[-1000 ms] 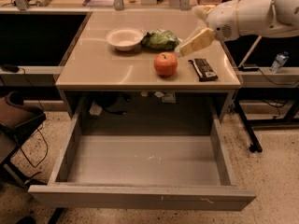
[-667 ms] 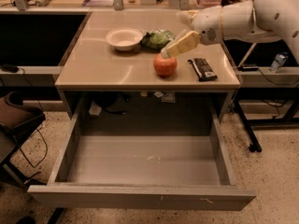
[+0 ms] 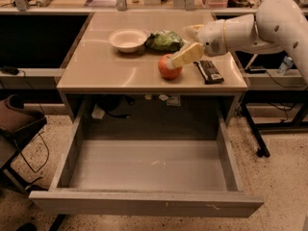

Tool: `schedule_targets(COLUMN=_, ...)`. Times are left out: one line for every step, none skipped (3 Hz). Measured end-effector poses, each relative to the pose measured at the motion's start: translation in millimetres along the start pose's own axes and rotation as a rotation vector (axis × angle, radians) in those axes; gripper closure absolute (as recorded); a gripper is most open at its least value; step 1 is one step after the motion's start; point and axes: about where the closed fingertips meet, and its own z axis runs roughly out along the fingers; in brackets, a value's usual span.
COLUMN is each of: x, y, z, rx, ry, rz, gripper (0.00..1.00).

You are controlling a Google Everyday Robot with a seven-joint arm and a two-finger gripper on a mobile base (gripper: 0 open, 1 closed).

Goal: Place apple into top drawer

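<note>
The red-orange apple (image 3: 169,67) sits on the tan table (image 3: 106,71), near its front edge, right of centre. My gripper (image 3: 179,60) comes in from the right on the white arm and is at the apple's upper right side. One pale finger (image 3: 187,55) lies across the apple's top right; a second finger shows further back. The top drawer (image 3: 144,177) is pulled fully open below the table, grey, and nothing lies in it.
A white bowl (image 3: 128,39) and a green leafy bag (image 3: 165,41) sit at the back of the table. A dark flat bar (image 3: 208,71) lies right of the apple. A dark chair (image 3: 14,129) stands at the left; table legs (image 3: 257,138) at the right.
My gripper has moved left and down from the table's right side to the apple. The apple, bowl and drawer have not moved.
</note>
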Motion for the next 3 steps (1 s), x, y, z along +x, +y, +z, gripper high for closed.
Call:
schedule_targets(x=44.8, y=-13.7, z=4.4, rx=0.019, ry=0.066, rz=0.089, gripper=0.00)
schedule_targets(x=68.6, y=-25.0, z=11.3, rx=0.029, ry=0.102, rz=0.127, gripper=0.00)
schedule_targets(x=69.1, y=-25.1, z=11.5, rx=0.029, ry=0.102, rz=0.128, gripper=0.00)
